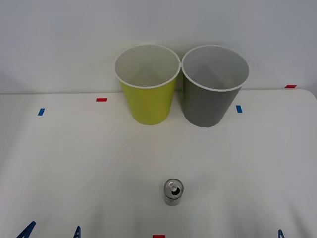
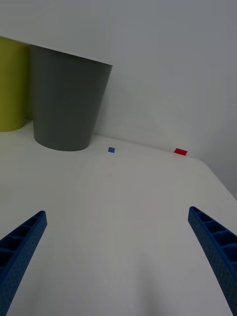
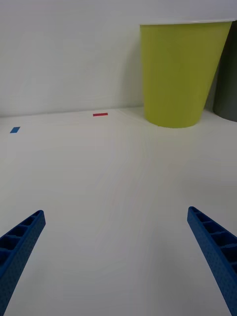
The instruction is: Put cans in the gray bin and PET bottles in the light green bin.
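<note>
One can (image 1: pixel 173 191), two bins, upright on table (image 1: pixel 74 163).

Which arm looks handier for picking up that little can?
Probably the right. The can stands slightly right of the table's middle, in line with the gap between the bins behind it. Both grippers, left and right, wait open and empty.

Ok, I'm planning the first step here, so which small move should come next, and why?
Probably bring the right end effector in over the silver can. The can stands upright, ungrasped, near the table's front edge, roughly centred, both end effectors are open and empty, and the gray bin is on the robot's right.
</note>
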Motion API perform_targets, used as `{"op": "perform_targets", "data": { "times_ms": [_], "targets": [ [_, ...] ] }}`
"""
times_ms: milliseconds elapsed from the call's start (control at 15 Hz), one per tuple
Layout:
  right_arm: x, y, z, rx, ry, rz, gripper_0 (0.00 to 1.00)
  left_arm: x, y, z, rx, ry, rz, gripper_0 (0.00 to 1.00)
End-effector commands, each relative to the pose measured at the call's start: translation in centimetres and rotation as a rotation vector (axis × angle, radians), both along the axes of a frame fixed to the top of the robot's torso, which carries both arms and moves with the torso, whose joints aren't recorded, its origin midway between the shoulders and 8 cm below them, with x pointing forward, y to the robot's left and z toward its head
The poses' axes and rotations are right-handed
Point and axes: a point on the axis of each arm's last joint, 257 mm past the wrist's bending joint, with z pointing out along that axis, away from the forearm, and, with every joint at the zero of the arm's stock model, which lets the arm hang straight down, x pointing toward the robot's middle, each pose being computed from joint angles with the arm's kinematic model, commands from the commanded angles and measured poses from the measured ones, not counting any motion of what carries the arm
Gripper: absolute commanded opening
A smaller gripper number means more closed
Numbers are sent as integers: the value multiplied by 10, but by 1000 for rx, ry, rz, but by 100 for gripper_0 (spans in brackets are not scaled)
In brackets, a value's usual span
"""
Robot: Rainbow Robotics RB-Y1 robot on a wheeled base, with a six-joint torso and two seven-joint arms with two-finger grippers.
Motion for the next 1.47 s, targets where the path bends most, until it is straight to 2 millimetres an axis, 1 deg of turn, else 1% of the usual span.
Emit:
{"op": "perform_targets", "data": {
  "times_ms": [67, 1467],
  "targets": [
    [0, 0, 0, 0, 0, 0, 100, 0, 0, 0, 0, 0, 0, 100],
    [0, 0, 0, 0, 0, 0, 100, 0, 0, 0, 0, 0, 0, 100]
  ]
}}
